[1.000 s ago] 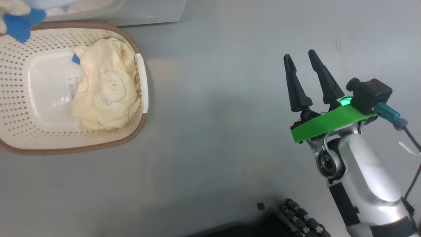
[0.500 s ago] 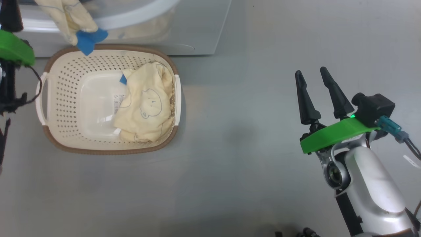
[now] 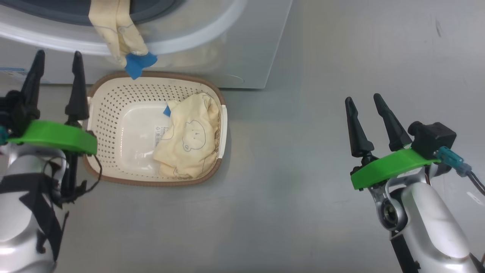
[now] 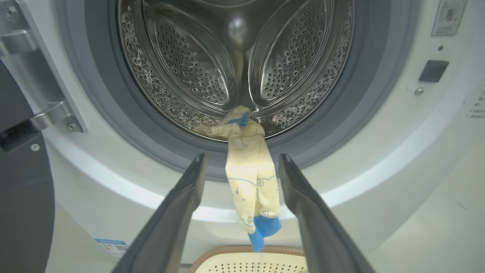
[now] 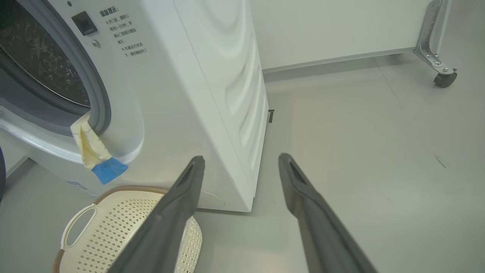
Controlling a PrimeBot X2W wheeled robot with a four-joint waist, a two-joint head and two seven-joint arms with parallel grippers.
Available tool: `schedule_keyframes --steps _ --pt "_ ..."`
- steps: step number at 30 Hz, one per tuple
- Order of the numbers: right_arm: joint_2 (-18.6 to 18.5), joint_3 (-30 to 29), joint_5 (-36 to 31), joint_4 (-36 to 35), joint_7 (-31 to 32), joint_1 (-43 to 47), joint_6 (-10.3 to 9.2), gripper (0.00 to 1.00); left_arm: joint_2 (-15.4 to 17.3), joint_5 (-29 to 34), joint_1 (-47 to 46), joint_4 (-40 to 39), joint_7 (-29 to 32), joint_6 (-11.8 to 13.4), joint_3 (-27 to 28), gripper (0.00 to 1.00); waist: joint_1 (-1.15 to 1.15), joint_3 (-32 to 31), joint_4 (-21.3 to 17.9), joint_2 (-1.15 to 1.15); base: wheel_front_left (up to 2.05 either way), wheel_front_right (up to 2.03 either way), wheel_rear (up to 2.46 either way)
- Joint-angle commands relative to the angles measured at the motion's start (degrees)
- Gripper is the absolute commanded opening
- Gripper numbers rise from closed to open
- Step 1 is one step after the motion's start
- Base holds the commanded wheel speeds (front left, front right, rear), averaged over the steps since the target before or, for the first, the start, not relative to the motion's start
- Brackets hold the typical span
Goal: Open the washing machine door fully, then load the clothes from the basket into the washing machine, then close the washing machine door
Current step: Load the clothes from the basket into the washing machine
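One bear-print garment [image 3: 187,142] lies in the basket [image 3: 125,94].
Second garment [image 4: 250,178] hangs out of the washing machine [image 3: 246,45]; left gripper [image 3: 58,55] and right gripper [image 3: 362,98] spread wide, empty.

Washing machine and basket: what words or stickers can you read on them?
"温馨提示:", as it seems to read: heading of the printed notice on the washing machine front; the lines beneath are too small.
The blue label sticker at the machine's lower corner: too small to read.
The grey sticker beside the door opening: blurred.
The label sticker on the basket bottom: a barcode, print too small.
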Motion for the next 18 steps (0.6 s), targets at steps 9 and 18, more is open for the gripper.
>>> schedule_keyframes --steps 9,18 --pt "0.02 0.43 -0.37 -2.52 0.87 2.35 0.02 1.0 -2.63 4.44 8.29 -6.51 -0.31 0.53 6.46 1.0 0.01 -2.25 -0.07 -0.01 0.0 0.0 0.0" --pt "0.02 0.95 0.19 -2.62 0.71 2.9 0.02 1.0 -6.21 7.11 13.13 -8.09 -0.31 0.29 9.18 1.0 0.01 -2.78 -0.63 -0.01 0.0 0.0 0.0"
